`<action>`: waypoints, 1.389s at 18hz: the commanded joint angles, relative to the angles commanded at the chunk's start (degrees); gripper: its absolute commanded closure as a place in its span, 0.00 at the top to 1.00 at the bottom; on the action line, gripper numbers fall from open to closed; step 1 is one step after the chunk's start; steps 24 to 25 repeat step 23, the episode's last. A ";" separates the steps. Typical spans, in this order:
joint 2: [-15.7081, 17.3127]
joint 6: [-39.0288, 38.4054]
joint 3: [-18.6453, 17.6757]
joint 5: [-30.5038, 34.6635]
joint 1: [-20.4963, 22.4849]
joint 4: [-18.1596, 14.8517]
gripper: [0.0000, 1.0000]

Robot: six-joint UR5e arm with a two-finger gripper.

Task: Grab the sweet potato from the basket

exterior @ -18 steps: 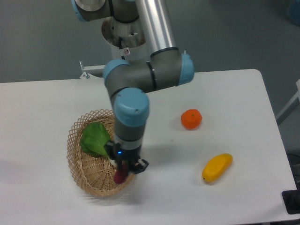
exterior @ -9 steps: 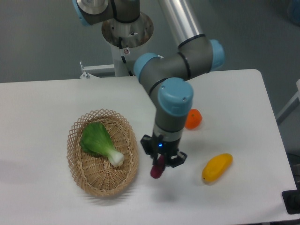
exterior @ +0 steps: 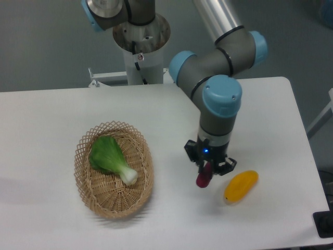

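Spanning most of the view, a white table (exterior: 62, 114) stands before a grey floor. At its middle right the gripper (exterior: 208, 167) hangs fingers-down, clamped on the top end of the sweet potato (exterior: 203, 177) — the purple tuber dangles upright below the fingers, just left of a yellow fruit (exterior: 241, 186) and well right of the basket (exterior: 83, 177), where a bok choy (exterior: 110, 158) lies. Half a second ago the arm held it nearer the basket's right rim — an orange then visible is now hidden.
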 joint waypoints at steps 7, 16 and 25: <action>-0.26 7.11 0.53 0.18 3.43 -0.09 0.12; -0.53 11.52 0.79 1.41 4.49 -0.44 0.13; -0.62 11.52 0.79 1.58 5.10 -0.35 0.13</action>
